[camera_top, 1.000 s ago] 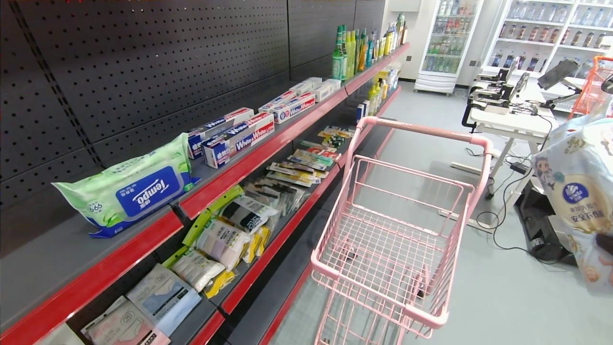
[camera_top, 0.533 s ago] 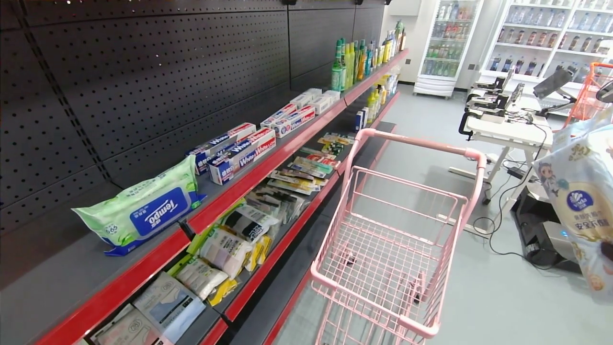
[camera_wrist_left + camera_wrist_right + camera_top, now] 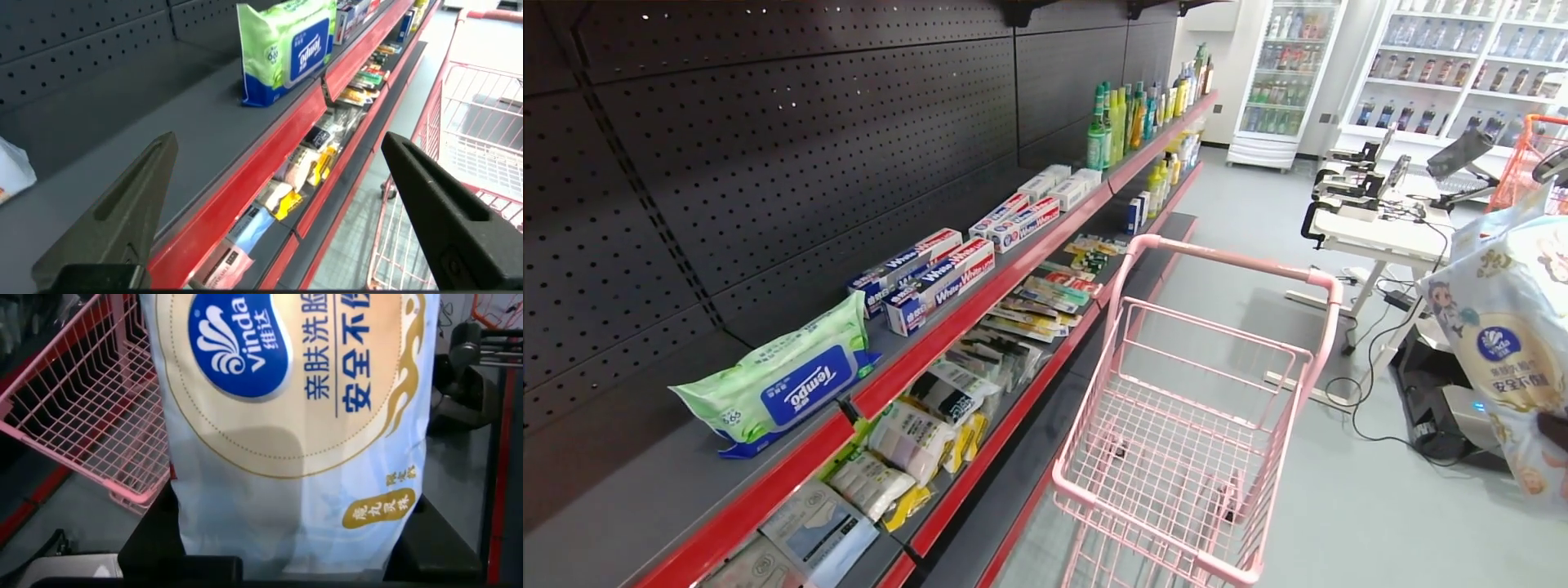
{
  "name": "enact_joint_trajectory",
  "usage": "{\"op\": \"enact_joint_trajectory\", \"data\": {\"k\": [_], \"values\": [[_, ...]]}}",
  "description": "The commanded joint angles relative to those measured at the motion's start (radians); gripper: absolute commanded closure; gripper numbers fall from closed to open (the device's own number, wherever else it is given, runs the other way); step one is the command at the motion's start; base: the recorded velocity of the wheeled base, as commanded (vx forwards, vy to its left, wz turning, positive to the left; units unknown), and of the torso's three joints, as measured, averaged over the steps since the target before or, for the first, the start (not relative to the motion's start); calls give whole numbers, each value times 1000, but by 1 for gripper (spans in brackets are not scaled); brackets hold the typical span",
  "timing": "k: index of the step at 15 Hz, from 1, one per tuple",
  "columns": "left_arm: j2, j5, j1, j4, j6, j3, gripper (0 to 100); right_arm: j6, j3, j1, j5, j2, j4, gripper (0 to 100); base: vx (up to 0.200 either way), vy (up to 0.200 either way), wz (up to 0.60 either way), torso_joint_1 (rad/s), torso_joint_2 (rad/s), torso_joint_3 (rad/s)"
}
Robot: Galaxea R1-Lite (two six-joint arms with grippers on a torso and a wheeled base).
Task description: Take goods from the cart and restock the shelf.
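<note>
Cart (image 3: pixel 1232 258) of smooth pink-coated metal wire; tissue pack (image 3: pixel 1511 359) and wet wipes pack (image 3: pixel 784 384) in glossy plastic film; shelf (image 3: pixel 645 498) deck matt grey metal, edge glossy red; back panel (image 3: pixel 809 147) matt black perforated metal.

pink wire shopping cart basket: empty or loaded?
Empty: pink wire shopping cart shows bare mesh floor, no goods. White tissue pack is held outside it.

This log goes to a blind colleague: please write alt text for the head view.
A pink cart stands in a shop aisle beside a red-edged shelf that bears a green wipes pack and toothpaste boxes. A large tissue pack is held up at the right edge.
</note>
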Motion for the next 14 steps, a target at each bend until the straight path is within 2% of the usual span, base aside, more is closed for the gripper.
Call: {"op": "enact_joint_trajectory", "data": {"k": [1,10,14], "values": [[1,0,0,0,0,0,0,0,1,1,0,19,1,100,0,0,0,168,-344,-183],[1,0,0,0,0,0,0,-33,4,1,12,48,-1,100,0,0,0,153,-308,-159],[1,0,0,0,0,0,0,-61,-7,1,12,79,-6,100,0,0,0,24,-51,-27]]}}
